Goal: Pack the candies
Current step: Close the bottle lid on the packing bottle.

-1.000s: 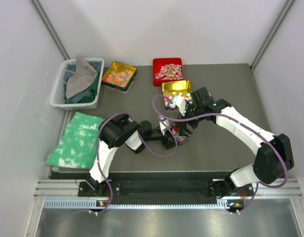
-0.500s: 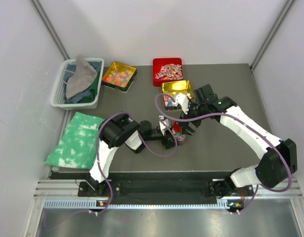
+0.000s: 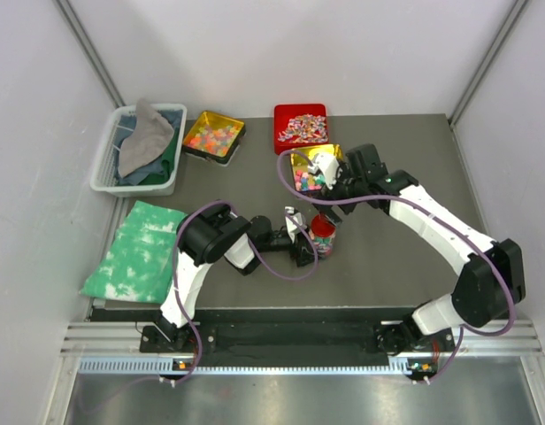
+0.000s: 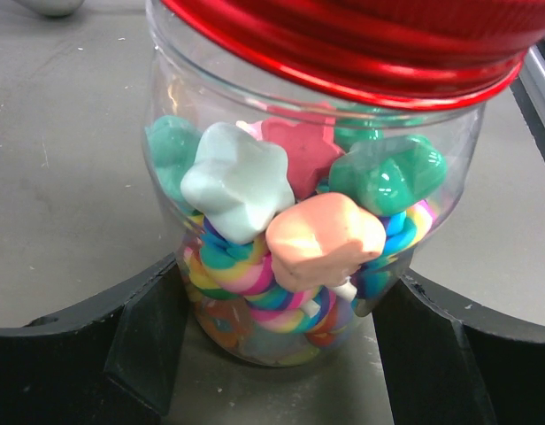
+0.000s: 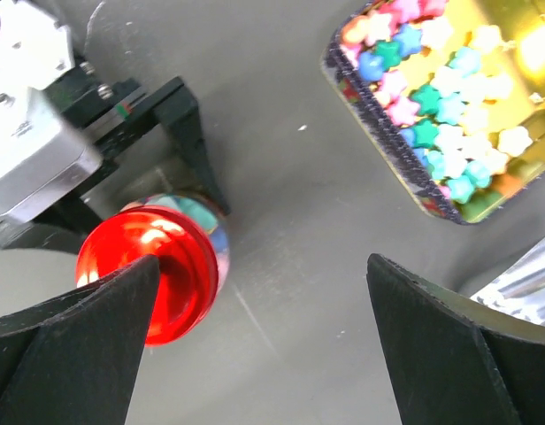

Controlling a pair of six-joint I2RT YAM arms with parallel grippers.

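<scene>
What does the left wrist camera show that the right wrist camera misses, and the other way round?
Only the left wrist: how the candies fill the clear jar, seen side-on. Only the right wrist: the gold tray of star candies and the open, empty right gripper. Both: the jar's red lid, the left gripper clamped on the jar, the grey table.

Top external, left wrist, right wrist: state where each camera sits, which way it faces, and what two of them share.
Top external: above and behind the bases, looking down on the table; left arm and right arm show whole.
Left wrist: low, beside the jar of candies, looking sideways; left jaws touch its sides.
Right wrist: above the table, looking down at the red lid and gold tin; open right jaws frame the view.
Shared: both wrist views show the jar.
</scene>
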